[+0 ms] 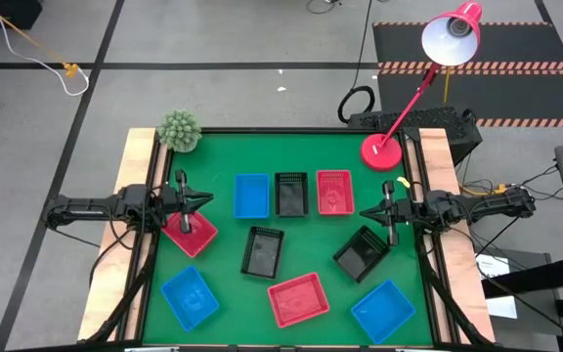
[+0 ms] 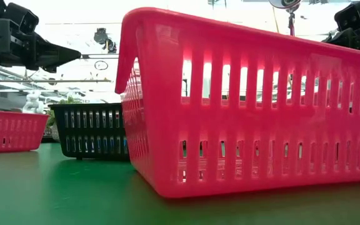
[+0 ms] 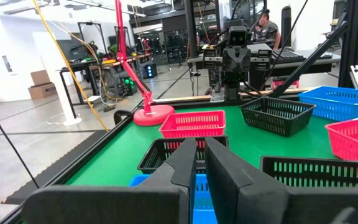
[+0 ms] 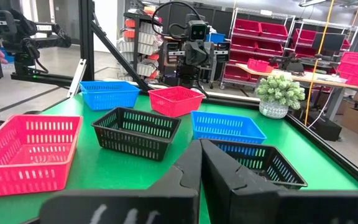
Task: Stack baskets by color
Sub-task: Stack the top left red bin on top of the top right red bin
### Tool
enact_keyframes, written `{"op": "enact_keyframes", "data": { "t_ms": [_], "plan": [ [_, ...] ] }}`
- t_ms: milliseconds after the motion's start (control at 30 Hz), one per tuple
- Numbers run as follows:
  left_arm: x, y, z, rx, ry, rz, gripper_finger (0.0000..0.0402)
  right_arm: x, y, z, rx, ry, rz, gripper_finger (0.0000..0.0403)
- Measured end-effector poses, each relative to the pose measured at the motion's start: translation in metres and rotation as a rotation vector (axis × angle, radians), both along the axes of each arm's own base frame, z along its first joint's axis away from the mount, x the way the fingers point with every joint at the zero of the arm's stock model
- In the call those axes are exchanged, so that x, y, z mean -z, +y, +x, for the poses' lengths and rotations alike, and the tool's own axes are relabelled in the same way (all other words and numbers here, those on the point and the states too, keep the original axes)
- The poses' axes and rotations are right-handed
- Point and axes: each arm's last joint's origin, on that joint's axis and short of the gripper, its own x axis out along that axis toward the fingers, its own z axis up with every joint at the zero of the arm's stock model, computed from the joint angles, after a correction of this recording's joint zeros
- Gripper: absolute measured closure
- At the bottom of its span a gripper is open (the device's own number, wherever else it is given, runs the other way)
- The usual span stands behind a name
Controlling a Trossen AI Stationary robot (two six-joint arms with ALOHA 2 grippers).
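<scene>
Baskets (image 1: pixel 276 250) scattered — between both shut grippers

The high view looked straight down on the green table (image 1: pixel 223 168) — wrist views faced each other across it — the low view sat level, pressed against a red basket (image 2: pixel 249 106).

9 baskets (image 1: pixel 306 299), 3 red, 3 blue, 3 black, unstacked

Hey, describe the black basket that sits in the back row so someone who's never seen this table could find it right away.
Start at the red lamp base on the far right corner of the green table. A straight row of three baskets lies beside it. The black basket is the middle one, between the red basket and the blue basket; the other two black ones sit askew, nearer the front.
</scene>
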Motion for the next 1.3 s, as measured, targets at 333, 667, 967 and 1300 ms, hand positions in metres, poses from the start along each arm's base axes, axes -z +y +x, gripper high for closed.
{"op": "enact_keyframes", "data": {
  "t_ms": [333,667,967,1300],
  "plan": [
    [0.0,0.0,0.0,0.0,0.0,0.0,0.0364,-0.004,0.0,0.0,0.002,-0.027,0.016,0.0403],
    [0.0,0.0,0.0,0.0,0.0,0.0,0.0364,-0.044,0.001,0.001,-0.033,-0.037,0.083,0.0403],
    [0.0,0.0,0.0,0.0,0.0,0.0,0.0364,-0.122,0.0,-0.004,-0.027,0.003,0.104,0.0403],
    [0.0,0.0,0.0,0.0,0.0,-0.001,0.0364,-0.193,0.001,0.0,-0.015,0.073,0.095,0.0403]
  ]
}}
